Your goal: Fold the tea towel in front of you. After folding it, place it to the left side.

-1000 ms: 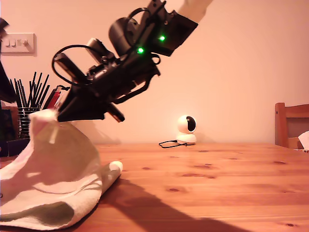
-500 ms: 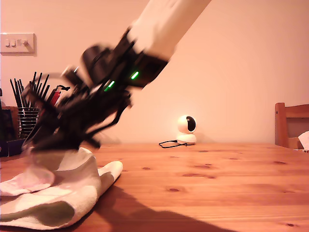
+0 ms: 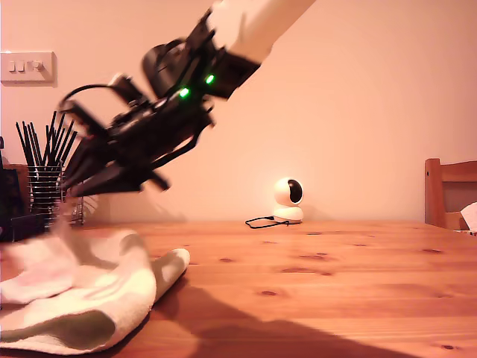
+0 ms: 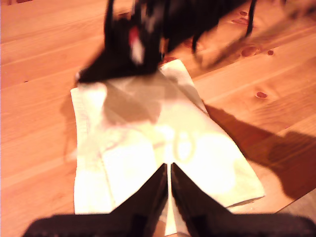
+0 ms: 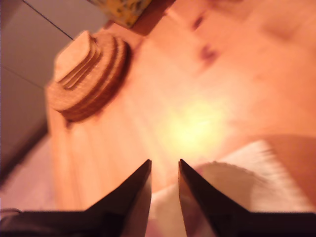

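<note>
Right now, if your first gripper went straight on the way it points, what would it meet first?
Most likely the tea towel: my first gripper points at its middle, with nothing in between. The wooden table lies beneath. How far off the cloth is, I cannot tell.

One towel (image 3: 82, 298) lies on one table (image 3: 335, 283). One arm (image 3: 171, 97) shows in the exterior view, and two grippers in the wrist views, one each (image 4: 169, 175) (image 5: 164, 170). One camera (image 3: 288, 198), one chair (image 3: 449, 192), one wall switch plate (image 3: 27, 66), one holder of dark sticks (image 3: 45, 175) (too many to count), one stack of round mats (image 5: 86, 74).
</note>
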Action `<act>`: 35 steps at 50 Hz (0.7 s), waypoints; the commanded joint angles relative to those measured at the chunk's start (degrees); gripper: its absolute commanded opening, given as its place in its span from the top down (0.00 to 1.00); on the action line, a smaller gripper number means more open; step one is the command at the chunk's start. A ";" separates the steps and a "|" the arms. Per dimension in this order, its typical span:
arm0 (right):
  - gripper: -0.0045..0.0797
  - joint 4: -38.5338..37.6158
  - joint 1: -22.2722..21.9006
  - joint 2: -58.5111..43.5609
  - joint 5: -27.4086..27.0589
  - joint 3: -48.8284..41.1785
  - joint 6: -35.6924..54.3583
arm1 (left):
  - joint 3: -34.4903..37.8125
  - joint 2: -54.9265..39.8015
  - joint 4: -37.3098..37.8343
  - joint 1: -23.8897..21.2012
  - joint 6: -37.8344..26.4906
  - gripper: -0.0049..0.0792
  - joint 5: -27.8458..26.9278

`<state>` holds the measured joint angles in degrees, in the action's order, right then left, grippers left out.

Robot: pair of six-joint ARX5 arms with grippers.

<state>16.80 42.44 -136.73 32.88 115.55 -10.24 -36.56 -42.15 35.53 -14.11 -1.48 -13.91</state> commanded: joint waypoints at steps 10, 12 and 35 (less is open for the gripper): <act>0.77 6.80 -1.33 0.61 0.00 1.57 7.13 | -0.76 -2.89 -2.78 0.07 1.29 0.96 -1.09; 0.77 8.55 -1.68 0.61 -0.31 1.57 8.46 | -0.74 -3.61 -3.10 0.07 1.29 0.96 -1.66; 0.77 27.50 -9.33 0.94 -2.01 1.57 23.80 | -0.74 -17.40 -11.04 -7.41 -2.03 0.96 -4.46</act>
<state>43.79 33.85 -136.73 30.85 116.71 12.58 -36.60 -58.08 25.78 -20.32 -3.03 -18.15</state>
